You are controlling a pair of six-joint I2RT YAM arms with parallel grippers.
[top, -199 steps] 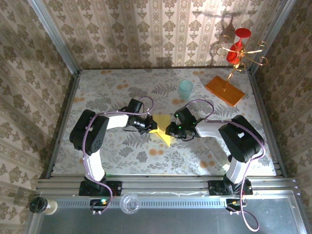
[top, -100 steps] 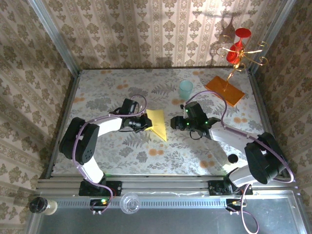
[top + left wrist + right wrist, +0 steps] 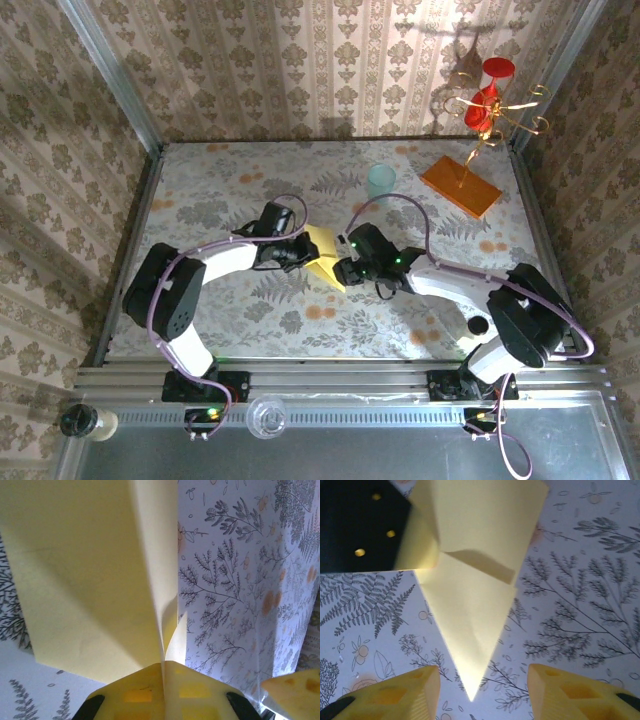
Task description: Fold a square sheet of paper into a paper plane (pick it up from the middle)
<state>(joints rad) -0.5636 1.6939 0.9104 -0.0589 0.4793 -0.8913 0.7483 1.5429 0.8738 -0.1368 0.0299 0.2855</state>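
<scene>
The yellow paper plane (image 3: pixel 326 254) is a folded sheet with a pointed nose, lying mid-table between both arms. In the left wrist view the paper plane (image 3: pixel 90 570) spreads away from my left gripper (image 3: pixel 163 672), which is shut on the paper's folded edge. From above, the left gripper (image 3: pixel 303 252) sits at the paper's left side. My right gripper (image 3: pixel 480 692) is open, its two yellow fingers (image 3: pixel 400 695) either side of the paper plane's (image 3: pixel 470 605) pointed tip without touching it. From above, the right gripper (image 3: pixel 345 270) is at the paper's near right corner.
A pale teal cup (image 3: pixel 380 183) stands behind the paper. An orange slab (image 3: pixel 458 188) with a gold stand holding red pieces (image 3: pixel 484 100) sits at the back right. Metal frame rails edge the patterned table (image 3: pixel 220 190).
The right gripper drew back to the right, then returned to the paper's tip, open. The left gripper kept hold of the paper, which shifted slightly.
</scene>
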